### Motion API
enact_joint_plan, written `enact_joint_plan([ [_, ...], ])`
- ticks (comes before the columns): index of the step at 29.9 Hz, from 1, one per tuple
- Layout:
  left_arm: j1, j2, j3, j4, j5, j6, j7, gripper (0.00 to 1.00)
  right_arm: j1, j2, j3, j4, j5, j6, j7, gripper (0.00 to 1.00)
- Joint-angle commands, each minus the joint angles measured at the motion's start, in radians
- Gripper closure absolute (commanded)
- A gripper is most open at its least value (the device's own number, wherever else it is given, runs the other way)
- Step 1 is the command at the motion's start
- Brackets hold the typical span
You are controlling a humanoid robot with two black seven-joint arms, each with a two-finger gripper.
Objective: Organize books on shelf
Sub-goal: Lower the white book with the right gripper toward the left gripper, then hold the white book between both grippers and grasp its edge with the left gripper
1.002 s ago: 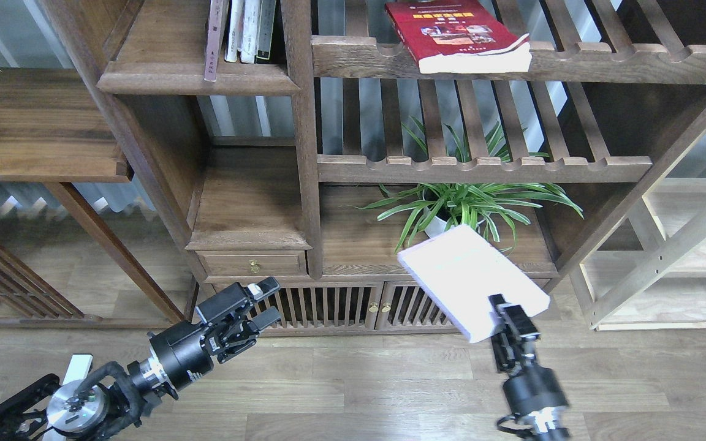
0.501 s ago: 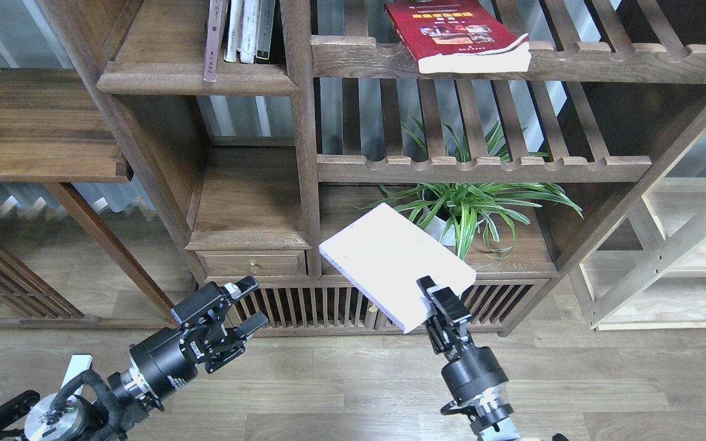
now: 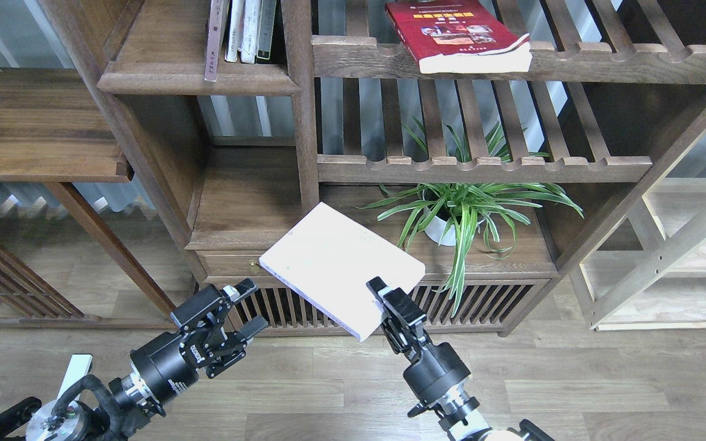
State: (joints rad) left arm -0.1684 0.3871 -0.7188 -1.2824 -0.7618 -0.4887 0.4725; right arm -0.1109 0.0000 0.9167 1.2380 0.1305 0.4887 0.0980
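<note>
Head view shows my right gripper clamped on the near corner of the plain white paperback, which I am holding in the air, tilted, in front of the small drawer and the slatted cabinet doors. From the fingers the book runs up and to the left, its long axis on that diagonal and its far corner pointing at the dark-brown post of the bookcase. The solid shelf with the thick rounded front edge sits well above and left of the book, but as I judge it the coming move is a short one leftward, with the book kept low for my left gripper to take hold of.

My left gripper hangs low beside the cabinet, fingers apart and holding nothing; it is near the book's lower left edge but not touching it. The right arm has the book and looks about to hand it to the left gripper.

On that shelf a maroon-brown book leans at the left of a few thin upright volumes. The bright red paperback lies flat on the upper slatted rack, one corner past the rail. The white cover is matte and unmarked, the wood dark and grained. A spider plant stands right of the held book.
</note>
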Motion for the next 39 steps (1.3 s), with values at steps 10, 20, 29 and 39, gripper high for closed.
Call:
enact_joint_plan([
  [10,-0.002,-0.131,-0.025,0.061,-0.001,0.000,-0.006,0.02,0.005,0.000,-0.093,0.000,-0.002,0.000,0.003,0.95],
  [20,-0.019,-0.182,-0.028,0.100,-0.001,0.000,-0.040,0.18,0.007,0.000,-0.094,0.000,-0.009,0.000,0.003,0.95],
  [29,-0.016,-0.177,-0.010,0.106,0.002,0.000,-0.035,0.33,0.007,0.000,-0.094,0.000,-0.025,0.000,0.003,0.95],
  [39,-0.016,-0.185,-0.019,0.100,0.003,0.000,-0.040,0.59,0.007,0.000,-0.111,0.000,-0.031,0.000,0.003,0.95],
])
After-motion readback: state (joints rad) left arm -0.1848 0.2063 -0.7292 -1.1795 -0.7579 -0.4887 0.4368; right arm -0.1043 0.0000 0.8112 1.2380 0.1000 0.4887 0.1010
